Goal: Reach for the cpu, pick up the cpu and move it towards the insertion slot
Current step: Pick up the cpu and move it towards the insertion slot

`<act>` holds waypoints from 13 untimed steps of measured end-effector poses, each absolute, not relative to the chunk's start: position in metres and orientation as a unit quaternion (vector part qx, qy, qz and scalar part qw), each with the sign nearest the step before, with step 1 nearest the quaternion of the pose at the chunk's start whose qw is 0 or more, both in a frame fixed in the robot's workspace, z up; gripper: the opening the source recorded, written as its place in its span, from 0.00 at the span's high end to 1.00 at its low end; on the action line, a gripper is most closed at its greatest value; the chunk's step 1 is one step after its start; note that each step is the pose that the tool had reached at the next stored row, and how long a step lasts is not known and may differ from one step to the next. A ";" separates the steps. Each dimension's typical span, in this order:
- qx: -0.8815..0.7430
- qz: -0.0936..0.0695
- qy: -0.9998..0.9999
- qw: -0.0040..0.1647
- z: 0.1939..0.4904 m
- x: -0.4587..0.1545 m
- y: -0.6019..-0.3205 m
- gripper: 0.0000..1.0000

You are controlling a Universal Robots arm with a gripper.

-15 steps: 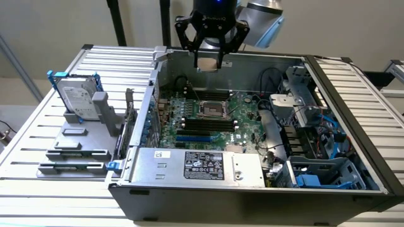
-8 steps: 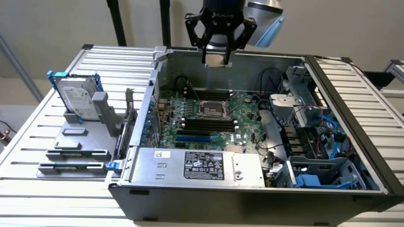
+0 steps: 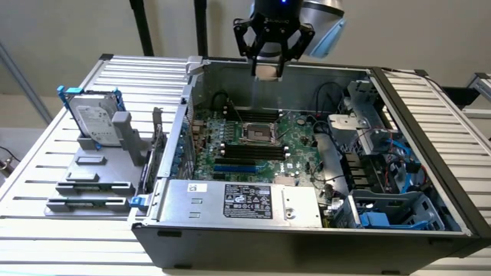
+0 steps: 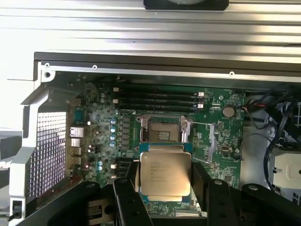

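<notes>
Gripper [image 3: 268, 68] clamped on the cpu [image 4: 165, 175], high over the open computer case [image 3: 307, 241].

Hard drive [image 3: 96, 121] with unreadable white label at exterior view's left; insertion slot [image 3: 258, 133] mid-motherboard, below the chip. Faint engraved lettering on cpu lid in wrist view, illegible; fingers [image 4: 126, 200] flanking it.

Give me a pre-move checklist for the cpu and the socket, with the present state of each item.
1. The cpu sits between the gripper fingers: ok.
2. Chip held level: cannot tell.
3. Insertion slot open, dark centre bare: ok.
4. Gripper above the open computer case, apart from its walls: ok.
5. Chip aligned over the slot: not ok; in the wrist view it sits off to one side.
6. Black cables away from the slot: ok.
</notes>
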State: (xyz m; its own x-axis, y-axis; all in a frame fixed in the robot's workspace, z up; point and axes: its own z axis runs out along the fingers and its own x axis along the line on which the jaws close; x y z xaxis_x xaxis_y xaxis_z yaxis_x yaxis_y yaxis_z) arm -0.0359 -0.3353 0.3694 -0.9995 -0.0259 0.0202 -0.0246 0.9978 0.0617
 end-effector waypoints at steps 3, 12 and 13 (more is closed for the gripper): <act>0.013 -0.031 -0.999 0.010 0.364 -0.035 -0.334 0.46; 0.013 -0.029 -0.999 0.011 0.358 -0.033 -0.332 0.46; 0.013 -0.029 -0.999 0.011 0.358 -0.033 -0.332 0.46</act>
State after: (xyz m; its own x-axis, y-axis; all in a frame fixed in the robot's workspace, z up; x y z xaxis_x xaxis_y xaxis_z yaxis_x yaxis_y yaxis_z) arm -0.0327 -0.3323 0.3581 -0.9995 -0.0257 0.0203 -0.0245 0.9980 0.0584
